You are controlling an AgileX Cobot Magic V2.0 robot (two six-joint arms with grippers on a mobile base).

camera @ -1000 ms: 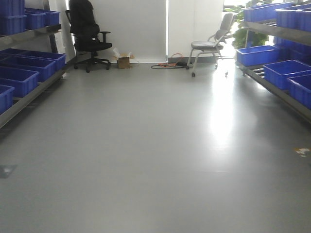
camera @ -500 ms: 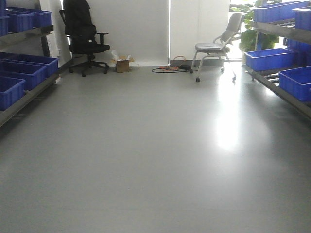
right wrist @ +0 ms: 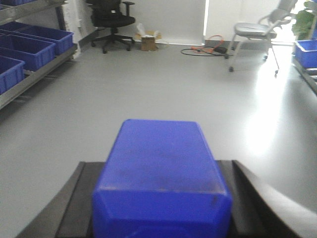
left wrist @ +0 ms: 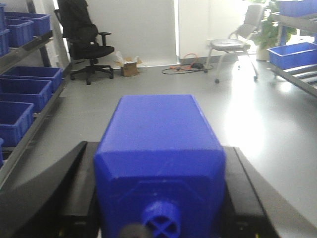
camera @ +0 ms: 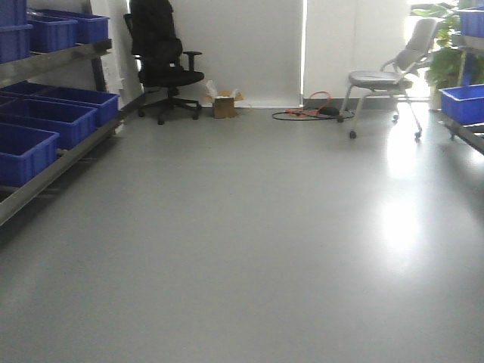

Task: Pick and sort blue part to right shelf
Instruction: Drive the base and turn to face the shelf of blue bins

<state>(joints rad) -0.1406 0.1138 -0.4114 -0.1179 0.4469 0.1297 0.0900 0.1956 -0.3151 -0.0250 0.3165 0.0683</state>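
Transit leg, by our read. Front view: neither arm nor either block is in shot, just open floor (camera: 249,249), left shelf (camera: 60,59) with its blue bins (camera: 45,121), black office chair (camera: 162,64) and grey chair (camera: 386,76). Right shelf (camera: 470,134) only clips the right edge, two blue bins (camera: 463,102) showing, so we're not lined up for a drop yet

Left wrist view: left gripper (left wrist: 158,148) is clamped on knobbed blue block (left wrist: 158,131), black fingers (left wrist: 74,193) tight on both flanks, small round knob facing the lens. Wrong item for this sort; we leave it clamped

Right wrist view: right gripper (right wrist: 161,166) is closed on blue part (right wrist: 161,153), fingers (right wrist: 247,198) flush on each side, part sitting level. Cap end is out of frame, so we call it the blue part by elimination

Doing it well: we hold grip pressure, swing the base right until the shelf bins sit centre, stop fully, then reach the right arm over a bin and release low, not from height
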